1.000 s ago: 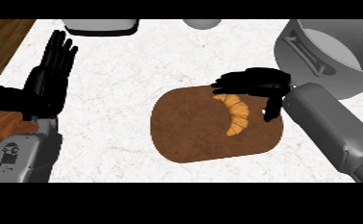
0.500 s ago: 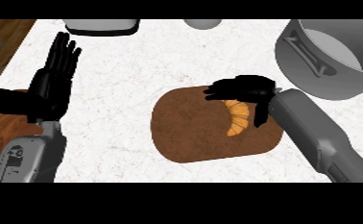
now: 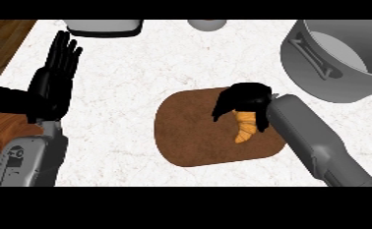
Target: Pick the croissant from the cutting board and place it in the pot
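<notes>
At the far left of the frame my left hand [image 3: 54,78] stands upright, fingers straight and together, holding nothing; its grey forearm rises from the lower left corner. A strip of brown wood shows along the left edge, at the top corner and again lower down behind my wrist, where the counter ends.

The counter [image 3: 145,66] itself is white stone with faint veining, and it fills nearly the whole view.

At the upper left, partly cut by the frame's top, sits one grey box-like object with a dark base [image 3: 103,26]; I cannot tell what it is. Right of it, top centre, one small grey rounded thing [image 3: 206,24] pokes in, also cut off.

In the middle lies one cutting board [image 3: 196,134], brown, with rounded corners. On its upper right part is the single croissant [image 3: 245,127], orange-gold and curved, its lower end pointing down toward the board's middle. My right hand [image 3: 243,100] is over the croissant's upper end, fingers curled down around it so that the top of the pastry is hidden; the lower half sticks out beneath my palm. I cannot tell whether it is off the board.

My right forearm slants to the lower right corner.

At the upper right stands one grey pot [image 3: 320,71], with a handle on its near wall, well apart from the board.
</notes>
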`<state>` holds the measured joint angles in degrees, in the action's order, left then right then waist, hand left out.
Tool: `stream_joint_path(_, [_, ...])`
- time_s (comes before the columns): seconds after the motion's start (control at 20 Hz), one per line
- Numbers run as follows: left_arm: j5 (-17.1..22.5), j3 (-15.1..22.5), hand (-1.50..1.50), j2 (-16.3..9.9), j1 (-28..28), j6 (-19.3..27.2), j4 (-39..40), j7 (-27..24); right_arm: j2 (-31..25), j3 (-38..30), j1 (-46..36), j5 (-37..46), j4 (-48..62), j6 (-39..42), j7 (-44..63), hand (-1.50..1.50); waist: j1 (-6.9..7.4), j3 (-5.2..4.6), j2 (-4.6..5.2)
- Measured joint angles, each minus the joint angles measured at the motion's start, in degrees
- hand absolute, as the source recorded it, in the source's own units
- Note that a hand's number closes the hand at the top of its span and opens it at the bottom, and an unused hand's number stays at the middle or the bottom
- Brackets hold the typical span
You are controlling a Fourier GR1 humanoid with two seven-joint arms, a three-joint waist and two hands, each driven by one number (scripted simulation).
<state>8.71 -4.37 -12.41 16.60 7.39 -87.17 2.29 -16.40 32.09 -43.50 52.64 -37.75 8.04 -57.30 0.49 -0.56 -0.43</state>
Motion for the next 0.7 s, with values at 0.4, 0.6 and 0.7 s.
stream_joint_path(0.4, [0.28, -0.66, 0.0, -0.55, 0.53, -0.72, -0.58, 1.31, 0.79, 0.35, 2.3, 2.69, -3.34, -3.91, -2.21, 1.5, -0.19, -0.33, -0.42])
stream_joint_path(0.6, [0.12, -0.58, 0.0, -0.08, -0.43, -1.14, -0.42, 0.31, 0.7, -1.25, 2.97, 2.63, -4.57, -4.67, -2.11, 1.5, -0.25, -0.29, -0.35])
stream_joint_path(0.7, [-0.26, -0.26, 0.0, 0.34, -0.6, -0.56, -1.2, 0.87, -0.06, -2.46, 4.19, 2.38, -6.91, -5.67, -1.62, 1.5, -0.47, -0.22, -0.34])
